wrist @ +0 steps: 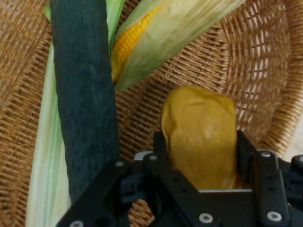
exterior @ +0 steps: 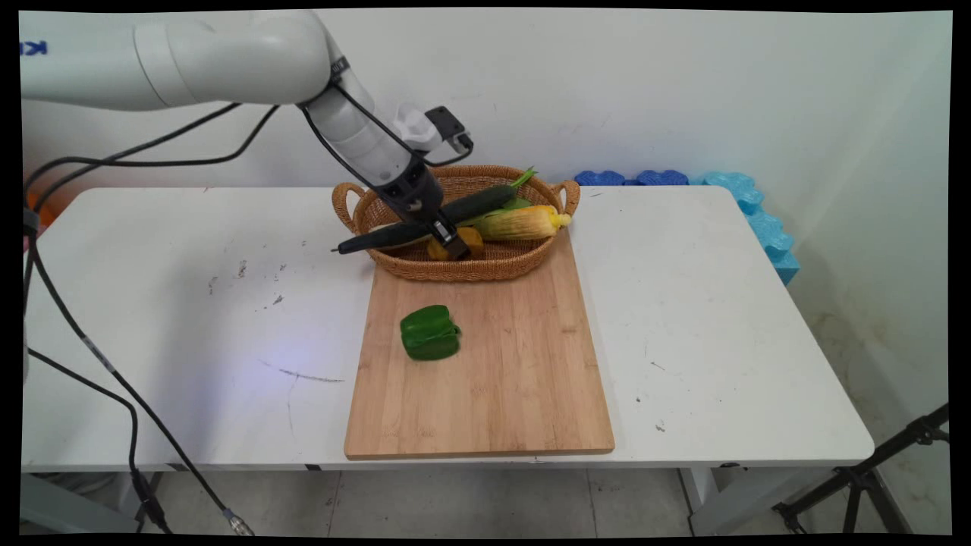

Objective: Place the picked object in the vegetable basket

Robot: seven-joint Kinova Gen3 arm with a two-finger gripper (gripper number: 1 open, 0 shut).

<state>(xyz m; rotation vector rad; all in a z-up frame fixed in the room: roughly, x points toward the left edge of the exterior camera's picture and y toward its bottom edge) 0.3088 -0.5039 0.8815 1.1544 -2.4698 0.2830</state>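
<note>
Main view: the white arm enters from the upper left of the frame and slopes down to the right, ending in the black gripper [exterior: 452, 244], which reaches into the wicker basket [exterior: 485, 267] standing a little above the centre of the frame. The basket rests on the far end of a wooden cutting board [exterior: 523, 379], which lies on the white table [exterior: 721, 341]. Inside the basket a long dark green cucumber [exterior: 474, 205] lies slantwise, its left end jutting over the basket's left rim; an ear of corn [exterior: 520, 222] in pale husk lies just right of it. A yellow-brown potato [exterior: 469, 239] sits in the basket at the gripper's tip. A green bell pepper [exterior: 429, 334] lies on the board below the basket, left of the board's middle, well apart from the gripper. Blue foam pieces [exterior: 747, 205] line the wall at the table's far right corner.

Hand view: the gripper [wrist: 201, 156] is clenched around the potato [wrist: 199, 137], one finger pressed to each side of it, in the lower centre of the frame. The cucumber [wrist: 85, 104] runs vertically at the left, with the corn [wrist: 156, 33] at upper centre; the basket weave [wrist: 265, 61] fills the right.
</note>
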